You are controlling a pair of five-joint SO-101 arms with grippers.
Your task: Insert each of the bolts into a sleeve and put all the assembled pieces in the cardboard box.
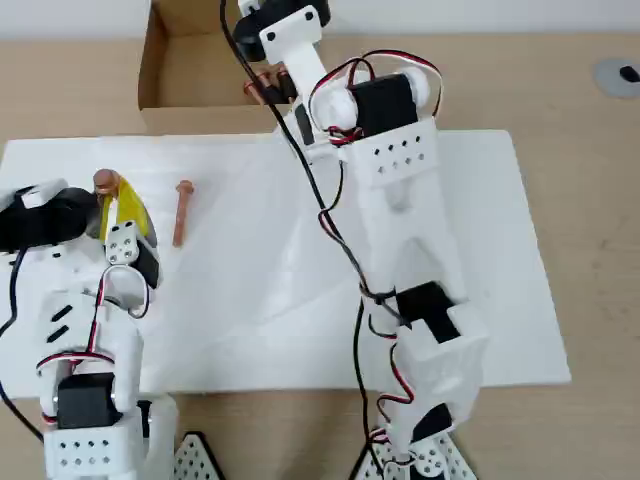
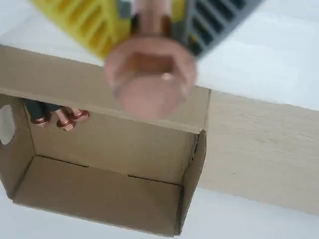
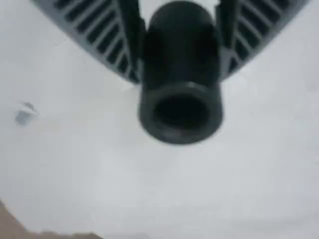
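Bolt [image 2: 149, 74] sat pinched between the yellow and grey fingers of my left gripper [image 2: 149, 22], its head toward the wrist camera. Ahead of that gripper stood the box [image 2: 109, 149], and I could see assembled pieces [image 2: 60, 118] inside. A second bolt [image 1: 182, 212] lay on the white sheet [image 1: 470, 260] just beside it. My right gripper [image 3: 179, 35] was clamped on a black sleeve [image 3: 179, 104] over the sheet.

The right hand [image 3: 179, 62] clamps a black sleeve [image 3: 180, 84] over a white surface [image 3: 149, 194].
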